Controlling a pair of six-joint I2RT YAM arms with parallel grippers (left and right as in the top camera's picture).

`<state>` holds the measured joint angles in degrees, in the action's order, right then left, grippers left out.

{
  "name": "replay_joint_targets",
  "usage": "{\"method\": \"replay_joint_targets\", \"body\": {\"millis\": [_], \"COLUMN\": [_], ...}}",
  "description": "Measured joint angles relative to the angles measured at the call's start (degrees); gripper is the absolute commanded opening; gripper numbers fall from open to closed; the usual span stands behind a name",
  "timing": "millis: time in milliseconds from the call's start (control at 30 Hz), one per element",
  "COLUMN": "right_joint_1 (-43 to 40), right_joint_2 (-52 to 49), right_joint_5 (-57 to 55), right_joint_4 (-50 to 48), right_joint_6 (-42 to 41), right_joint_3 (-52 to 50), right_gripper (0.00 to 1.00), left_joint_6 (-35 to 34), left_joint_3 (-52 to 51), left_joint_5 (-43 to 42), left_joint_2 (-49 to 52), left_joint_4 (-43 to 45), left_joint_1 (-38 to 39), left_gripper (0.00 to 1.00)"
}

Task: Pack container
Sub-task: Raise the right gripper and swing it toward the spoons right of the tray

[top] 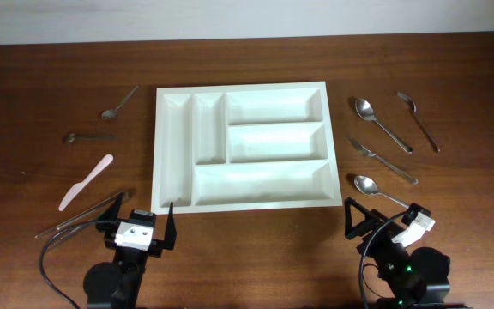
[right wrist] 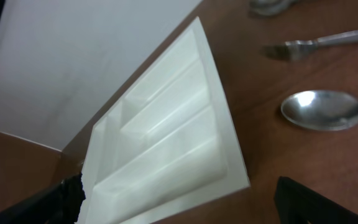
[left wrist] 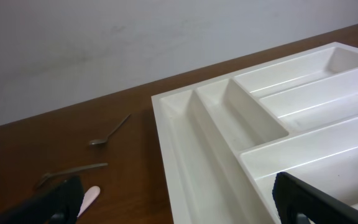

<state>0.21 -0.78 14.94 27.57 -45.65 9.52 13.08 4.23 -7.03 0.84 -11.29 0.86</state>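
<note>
Left claw (top: 141,220) and right claw (top: 382,216) both gape fully, gripping nothing. I see the tray (top: 264,182) flat on the counter (top: 256,257): ahead and right of the left claw, near corner just beside it; ahead and left of the right claw.

The tray (top: 155,146) takes up the middle of the tabletop (top: 247,257), its compartments open from above. To its left, thin metal sticks (top: 80,216) and a pink knife (top: 86,182) lie near the left pincer (top: 141,219). To its right, a spoon (top: 376,189) lies just ahead of the right pincer (top: 382,215), with a fork (top: 382,160) beyond it.
</note>
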Motion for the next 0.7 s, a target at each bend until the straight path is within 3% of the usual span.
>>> {"method": "replay_joint_targets", "body": {"millis": [200,367,700], "right_joint_1": [0.0,0.0,0.0], "right_joint_2": [0.0,0.0,-0.7], "right_joint_5": [1.2,5.6,15.6], "right_joint_4": [8.3,9.7,10.1], "right_joint_6": [0.7,6.9,11.1], "right_joint_3": [0.1,0.3,1.0], "right_gripper": [0.99,0.99,0.99], "left_joint_6": [0.0,0.0,0.0], "left_joint_3": [0.0,0.0,0.0], "left_joint_5": [0.0,0.0,0.0], "left_joint_2": [0.0,0.0,0.0], "left_joint_4": [0.0,0.0,0.0], "left_joint_1": [0.0,0.0,0.0], "left_gripper": [0.99,0.99,0.99]}}
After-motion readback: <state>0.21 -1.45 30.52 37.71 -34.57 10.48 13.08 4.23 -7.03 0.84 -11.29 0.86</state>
